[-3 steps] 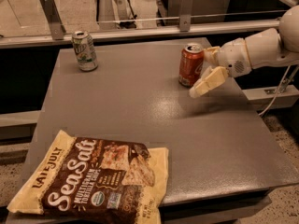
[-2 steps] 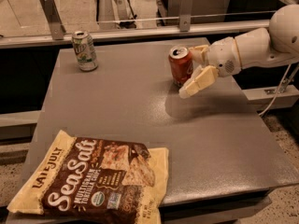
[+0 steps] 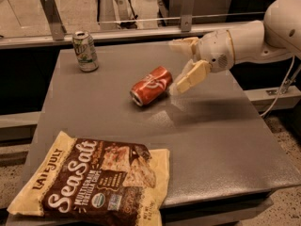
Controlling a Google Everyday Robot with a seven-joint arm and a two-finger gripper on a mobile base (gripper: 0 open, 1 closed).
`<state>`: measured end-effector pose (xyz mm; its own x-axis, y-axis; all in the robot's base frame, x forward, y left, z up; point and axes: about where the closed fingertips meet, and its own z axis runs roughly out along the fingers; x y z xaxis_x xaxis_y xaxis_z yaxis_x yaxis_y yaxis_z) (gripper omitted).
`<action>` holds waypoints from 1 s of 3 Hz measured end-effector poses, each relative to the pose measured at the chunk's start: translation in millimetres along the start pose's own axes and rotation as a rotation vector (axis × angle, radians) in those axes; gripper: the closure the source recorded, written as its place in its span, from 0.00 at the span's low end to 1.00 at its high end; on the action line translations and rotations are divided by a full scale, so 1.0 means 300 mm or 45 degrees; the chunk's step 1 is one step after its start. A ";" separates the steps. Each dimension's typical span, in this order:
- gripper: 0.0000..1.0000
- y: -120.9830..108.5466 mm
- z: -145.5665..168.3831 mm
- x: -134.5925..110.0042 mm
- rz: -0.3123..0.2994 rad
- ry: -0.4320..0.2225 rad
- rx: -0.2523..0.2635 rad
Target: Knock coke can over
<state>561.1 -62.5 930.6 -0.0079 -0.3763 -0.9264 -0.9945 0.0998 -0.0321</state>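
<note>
The coke can (image 3: 151, 85), red-orange with white script, lies on its side near the middle of the grey table (image 3: 225, 126), its silver top pointing to the front left. My gripper (image 3: 184, 62) hangs just right of the can, with its cream fingers (image 3: 192, 76) spread open and nothing between them. The lower finger is close to the can's right end, and I cannot tell whether it touches. The white arm reaches in from the upper right.
A pale green-and-white can (image 3: 85, 51) stands upright at the table's back left. A Late July Sea Salt chip bag (image 3: 96, 181) lies flat at the front left corner. A metal rail with posts (image 3: 51, 14) runs behind the table.
The coke can stood upright between the fingers; it has tipped to the left and now lies on its side. The gripper swept leftward.
</note>
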 end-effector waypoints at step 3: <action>0.00 -0.003 -0.079 -0.020 -0.037 -0.041 0.058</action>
<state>559.7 -82.3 945.0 0.0250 -0.3497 -0.9365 -0.9885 0.1313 -0.0754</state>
